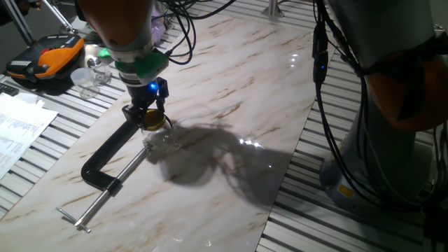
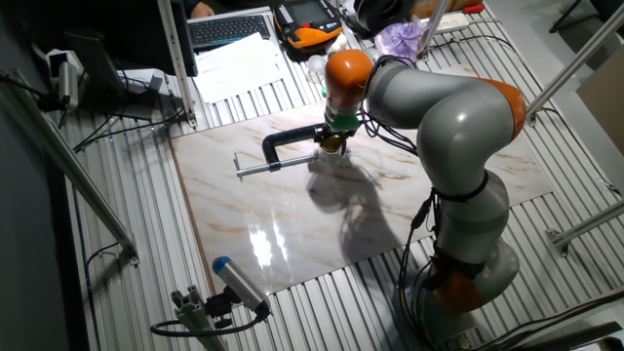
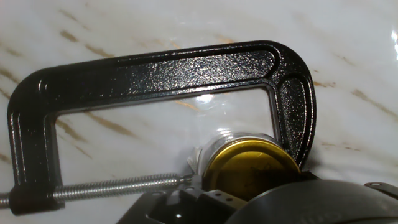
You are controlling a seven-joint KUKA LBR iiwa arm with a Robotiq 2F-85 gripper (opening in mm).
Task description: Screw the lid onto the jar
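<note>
The gold lid sits between the fingers of my gripper, which is shut on it. It is right over the mouth of the clear glass jar. The jar stands on the marble board, held in the jaws of a black C-clamp. In the hand view the lid covers the jar's mouth, and only a glass rim shows at its left. The clamp's frame arches around them and its screw points at the jar. In the other fixed view the gripper is at the clamp.
The marble board lies on a slatted metal table. An orange-black case and clear cups sit at the back left, with papers at the left edge. The arm's base and cables stand beside the board.
</note>
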